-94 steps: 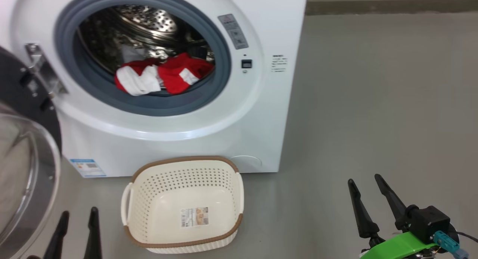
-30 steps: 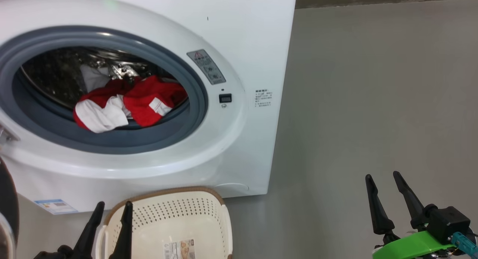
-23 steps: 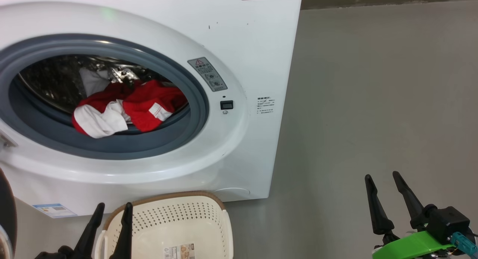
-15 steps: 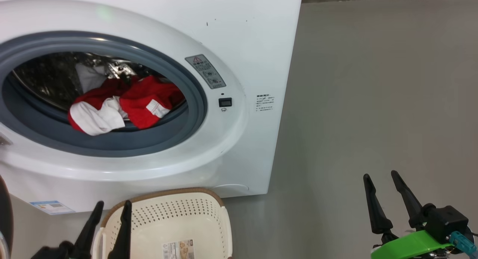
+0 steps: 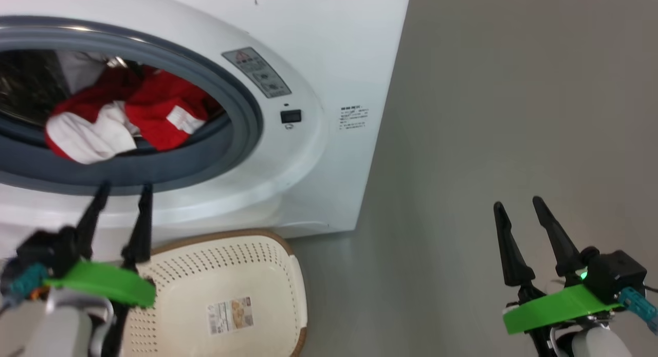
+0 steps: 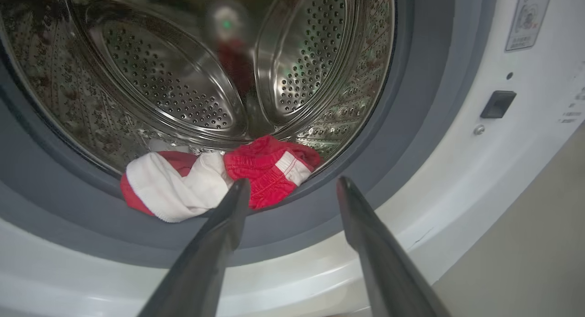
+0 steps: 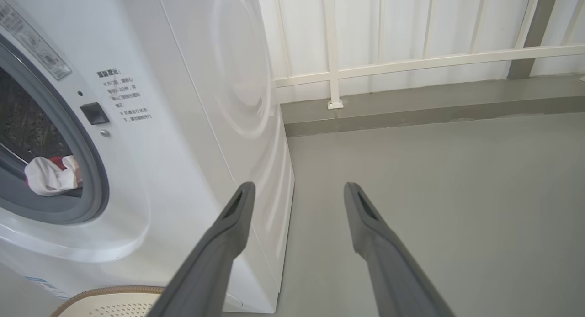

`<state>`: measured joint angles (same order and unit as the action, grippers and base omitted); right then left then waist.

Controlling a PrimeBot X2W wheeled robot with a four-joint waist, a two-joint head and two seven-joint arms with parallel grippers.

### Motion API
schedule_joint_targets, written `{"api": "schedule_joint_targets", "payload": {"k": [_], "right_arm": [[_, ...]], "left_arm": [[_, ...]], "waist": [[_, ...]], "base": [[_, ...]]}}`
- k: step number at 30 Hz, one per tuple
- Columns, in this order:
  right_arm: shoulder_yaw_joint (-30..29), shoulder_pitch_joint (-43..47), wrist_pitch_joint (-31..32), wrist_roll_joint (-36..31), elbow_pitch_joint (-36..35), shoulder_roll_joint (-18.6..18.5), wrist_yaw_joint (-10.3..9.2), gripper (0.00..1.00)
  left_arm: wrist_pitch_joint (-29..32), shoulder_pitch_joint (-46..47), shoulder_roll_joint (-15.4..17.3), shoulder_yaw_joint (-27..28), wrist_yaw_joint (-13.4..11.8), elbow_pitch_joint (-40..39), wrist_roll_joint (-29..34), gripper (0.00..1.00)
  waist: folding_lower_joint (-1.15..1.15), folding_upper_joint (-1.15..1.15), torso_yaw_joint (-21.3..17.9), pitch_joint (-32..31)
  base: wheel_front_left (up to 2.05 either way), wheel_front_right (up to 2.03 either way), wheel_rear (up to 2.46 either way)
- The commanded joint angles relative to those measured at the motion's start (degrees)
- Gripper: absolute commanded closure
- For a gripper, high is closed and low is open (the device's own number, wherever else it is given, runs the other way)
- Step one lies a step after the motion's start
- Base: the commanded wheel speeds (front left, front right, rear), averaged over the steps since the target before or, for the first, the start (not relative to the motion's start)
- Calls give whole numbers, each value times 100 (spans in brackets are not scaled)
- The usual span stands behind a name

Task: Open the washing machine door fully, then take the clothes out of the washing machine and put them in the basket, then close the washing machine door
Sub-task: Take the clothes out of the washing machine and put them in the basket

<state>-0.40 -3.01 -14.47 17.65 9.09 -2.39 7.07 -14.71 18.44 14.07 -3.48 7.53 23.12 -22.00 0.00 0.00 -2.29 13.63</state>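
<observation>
**A:** What has just changed?

**B:** The left gripper [image 5: 126,186], its two long dark fingers spread apart and empty, has moved forward from beside the cream perforated plastic basket [image 5: 226,236]. It is now at the lower edge of the grey rubber ring [image 5: 241,121] on the big white front-loading washing machine [image 5: 318,38]. The head camera has shifted too. The right gripper [image 5: 517,202], jaws equally apart and empty, hangs over the bare grey floor [image 5: 462,141], well to the side.

**A:** Meaning?

**B:** Probably the reach for the red-and-white fabric clothes [image 5: 154,115] is starting. None are out yet, and the basket holds only its paper label [image 5: 230,316].

**A:** What do the wrist views add?

**B:** The left wrist view looks into the perforated steel drum [image 6: 160,79]. The clothes are heaped at its front lip, just beyond the fingertips. The right wrist view shows the machine's plain side and a white railing [image 7: 411,61] behind.
</observation>
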Motion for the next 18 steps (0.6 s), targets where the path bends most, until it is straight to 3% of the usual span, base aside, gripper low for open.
{"api": "schedule_joint_targets", "payload": {"k": [1,9,18], "right_arm": [[177,-227,-52,62,-183,-49,42,0],[293,-455,-52,156,-253,-49,42,0],[367,-578,-52,238,-363,-49,42,0]], "left_arm": [[-29,477,291,113,-4,77,67,0],[-29,1535,806,-206,-4,925,47,0],[-29,2257,1119,-403,-4,1443,131,0]], "waist": [[0,0,-221,462],[0,0,-576,958],[0,0,-787,1302]], "base": [[0,0,0],[0,0,0],[0,0,0]]}}
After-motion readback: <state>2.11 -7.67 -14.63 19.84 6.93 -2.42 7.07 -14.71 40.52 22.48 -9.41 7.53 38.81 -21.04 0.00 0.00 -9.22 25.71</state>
